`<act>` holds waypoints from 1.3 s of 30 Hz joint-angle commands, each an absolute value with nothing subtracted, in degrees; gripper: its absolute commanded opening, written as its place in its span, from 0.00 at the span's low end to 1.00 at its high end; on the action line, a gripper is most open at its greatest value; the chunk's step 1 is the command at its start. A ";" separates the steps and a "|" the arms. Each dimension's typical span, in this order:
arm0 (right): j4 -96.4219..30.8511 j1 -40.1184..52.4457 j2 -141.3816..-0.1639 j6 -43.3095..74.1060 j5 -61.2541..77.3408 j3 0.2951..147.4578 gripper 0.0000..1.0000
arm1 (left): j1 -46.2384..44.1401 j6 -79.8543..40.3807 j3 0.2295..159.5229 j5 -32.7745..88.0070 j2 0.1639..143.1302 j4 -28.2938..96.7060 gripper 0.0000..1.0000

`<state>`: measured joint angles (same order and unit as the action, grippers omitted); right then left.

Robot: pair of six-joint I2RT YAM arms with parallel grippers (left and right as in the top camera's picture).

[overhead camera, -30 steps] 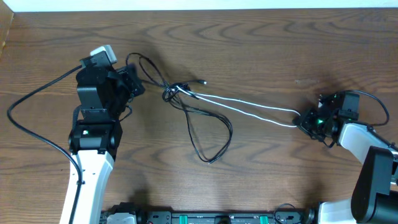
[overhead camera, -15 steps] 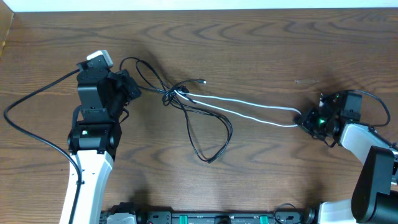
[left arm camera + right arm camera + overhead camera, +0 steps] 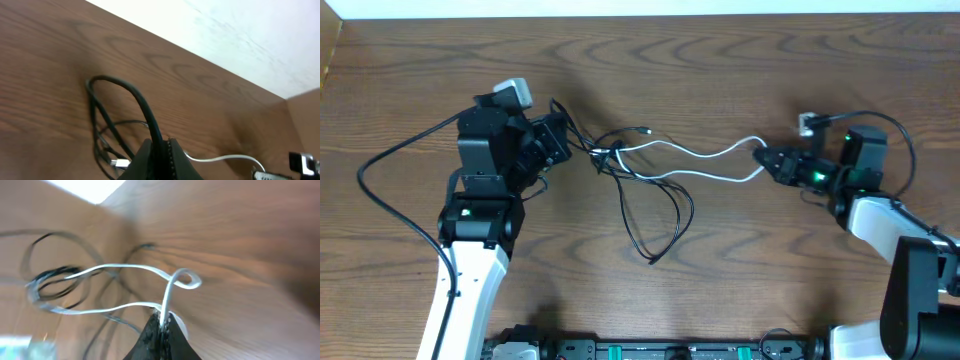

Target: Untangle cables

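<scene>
Left gripper [image 3: 563, 143] is clenched on a black cable [image 3: 148, 115] at the left of the table [image 3: 740, 280]. In the centre the tangle [image 3: 610, 155] rests on the wood. The white cable [image 3: 125, 266] runs slack to the right gripper [image 3: 763, 158], which is pinched on it; that wrist view is blurry, but the grip looks firm.

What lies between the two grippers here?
The overhead view shows the white cable running from the right gripper to a knot beside the left gripper, with a black cable loop lying toward the near edge.
</scene>
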<state>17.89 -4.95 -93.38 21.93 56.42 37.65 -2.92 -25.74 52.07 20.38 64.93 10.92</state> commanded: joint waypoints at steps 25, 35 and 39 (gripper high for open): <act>15.70 -7.64 -93.86 14.04 77.08 37.65 0.01 | -2.92 -19.68 53.69 -36.84 64.40 10.92 0.08; -4.27 -15.51 -93.86 9.56 59.24 37.65 0.01 | -2.94 -18.44 53.69 -42.89 64.40 14.52 0.08; -4.75 -16.19 -93.86 9.56 59.48 37.65 0.46 | -2.94 -18.46 53.69 -30.41 64.40 14.52 0.08</act>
